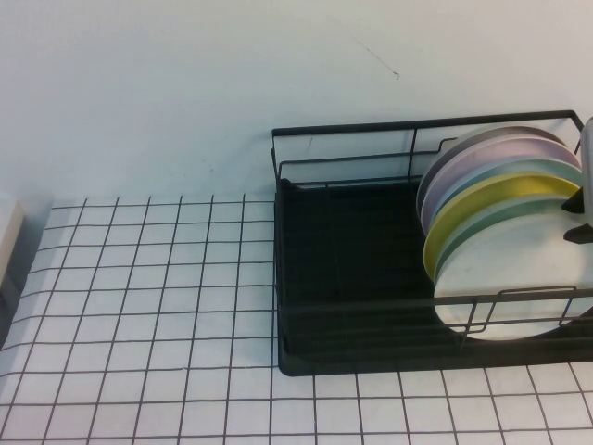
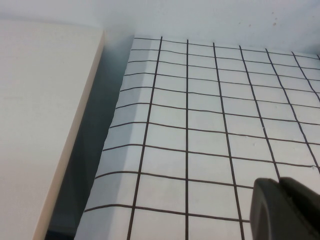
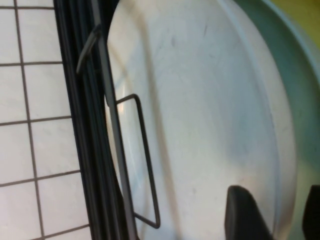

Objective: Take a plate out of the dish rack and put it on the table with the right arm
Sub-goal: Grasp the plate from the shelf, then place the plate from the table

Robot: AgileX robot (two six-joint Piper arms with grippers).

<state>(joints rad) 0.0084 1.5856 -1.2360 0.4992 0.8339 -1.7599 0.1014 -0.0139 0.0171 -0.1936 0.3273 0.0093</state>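
Note:
The white plate stands upright at the front of a stack of plates in the right end of the black dish rack. My right gripper shows only at the right edge, at the plate's upper right rim. In the right wrist view the right gripper is open, one black finger in front of the white plate and the other behind its rim. My left gripper is shut and empty above the gridded table; it is out of the high view.
Behind the white plate stand a yellow plate, mint-green plates and a lavender one. The rack's left half holds nothing. The gridded table lies left of and in front of the rack. A beige block sits at the table's left edge.

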